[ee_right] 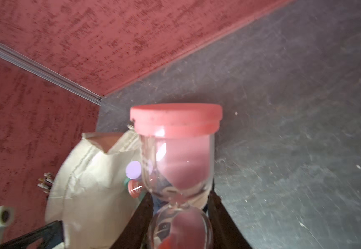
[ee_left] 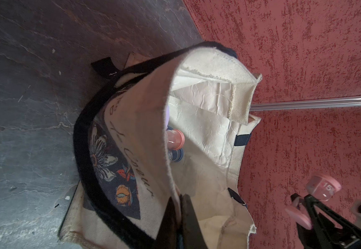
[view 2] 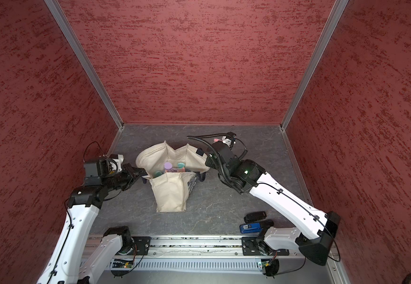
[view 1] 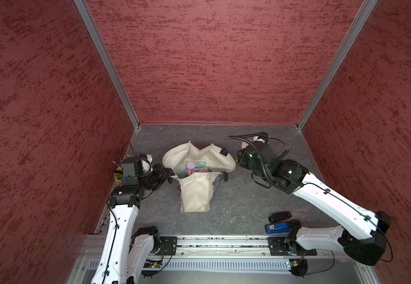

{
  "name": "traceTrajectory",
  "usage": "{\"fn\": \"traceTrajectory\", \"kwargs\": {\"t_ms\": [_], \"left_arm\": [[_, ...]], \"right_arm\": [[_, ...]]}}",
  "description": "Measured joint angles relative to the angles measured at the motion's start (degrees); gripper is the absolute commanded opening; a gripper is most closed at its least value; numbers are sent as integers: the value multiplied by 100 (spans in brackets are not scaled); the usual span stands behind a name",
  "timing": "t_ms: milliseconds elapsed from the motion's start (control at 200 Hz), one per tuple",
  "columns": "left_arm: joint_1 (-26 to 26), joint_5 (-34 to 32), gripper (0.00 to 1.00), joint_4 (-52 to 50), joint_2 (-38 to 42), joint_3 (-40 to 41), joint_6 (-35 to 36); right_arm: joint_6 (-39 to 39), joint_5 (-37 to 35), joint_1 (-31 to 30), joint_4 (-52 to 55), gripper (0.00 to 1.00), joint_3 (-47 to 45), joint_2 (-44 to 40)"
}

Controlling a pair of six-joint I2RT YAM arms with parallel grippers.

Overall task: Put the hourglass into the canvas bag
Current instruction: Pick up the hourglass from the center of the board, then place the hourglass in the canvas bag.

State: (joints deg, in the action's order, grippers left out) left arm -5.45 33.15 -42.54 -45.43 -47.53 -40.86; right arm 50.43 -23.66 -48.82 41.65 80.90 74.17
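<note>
The cream canvas bag [view 1: 194,194] [view 2: 170,194] lies mid-table with its mouth spread wide toward the back. Several hourglasses sit inside it, among them a purple-capped one [view 1: 190,165] and a salmon-capped one [ee_left: 178,140]. My left gripper [ee_left: 180,202] [view 1: 169,175] is shut on the bag's near rim at its left side, holding the mouth apart. My right gripper [ee_right: 179,198] is shut on the waist of a pink-capped hourglass [ee_right: 176,151] [view 1: 244,145] [ee_left: 324,187]. It holds the hourglass in the air just right of the bag's mouth [ee_right: 84,194], near the back of the table.
A yellow pencil cup [view 1: 118,175] stands by the left wall behind my left wrist. A black device [view 1: 279,216] and a blue box [view 1: 277,227] lie at the front right beside my right arm's base. Red walls close in three sides.
</note>
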Motion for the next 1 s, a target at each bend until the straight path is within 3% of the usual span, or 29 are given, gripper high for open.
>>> {"fn": "traceTrajectory", "kwargs": {"t_ms": [471,741,1002], "left_arm": [[103,2,0,15,-31,0,17],[129,-4,0,13,-28,-4,55],[138,-22,0,-20,-35,-48,66]], "right_arm": [[-1432,951,-557,-195,0,2428,2201],[-1904,1611,-599,70,0,2577,2876],[-2177,1818,-627,402,0,2959,3440]]}}
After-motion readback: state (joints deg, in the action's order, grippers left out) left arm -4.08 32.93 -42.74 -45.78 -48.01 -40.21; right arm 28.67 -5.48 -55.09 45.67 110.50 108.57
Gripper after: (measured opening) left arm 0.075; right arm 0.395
